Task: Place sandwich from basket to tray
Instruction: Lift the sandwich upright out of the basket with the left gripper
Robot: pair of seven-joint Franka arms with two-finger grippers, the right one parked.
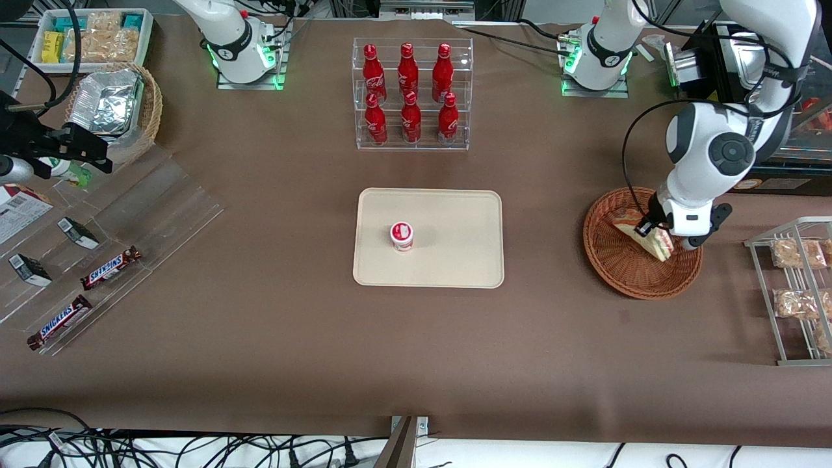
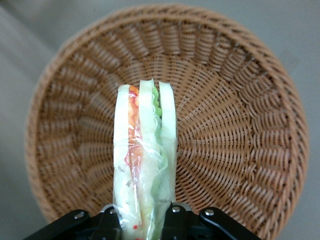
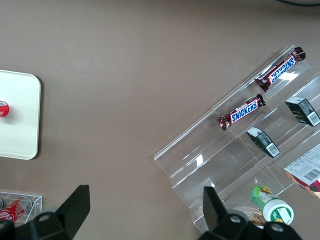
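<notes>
**Sandwich pinched over the basket, tray lies off toward the parked arm's end**

The end effector hangs just above the basket, its two fingers pressed onto the sandwich and pinching it across the bread faces. In the wrist view the wedge runs straight out from between the finger bases, cut edge toward the camera, with white bread slices showing on edge and red and green filling between them under crinkled clear wrap. Its long axis points away from the end effector and down toward the woven floor of the basket. Whether the lower tip is touching the weave or has just cleared it I cannot tell; in the front view it looks tilted, one corner low over the basket's middle.

The tray sits in the middle of the table, well apart from the basket and sideways from it toward the parked arm's end. A small red-lidded cup stands on the tray, slightly nearer the parked arm's end than the tray's centre.

My judgement: the coming move is a lift clear of the rim, then a sideways carry, aiming for the bare part of the tray nearest the basket.
</notes>
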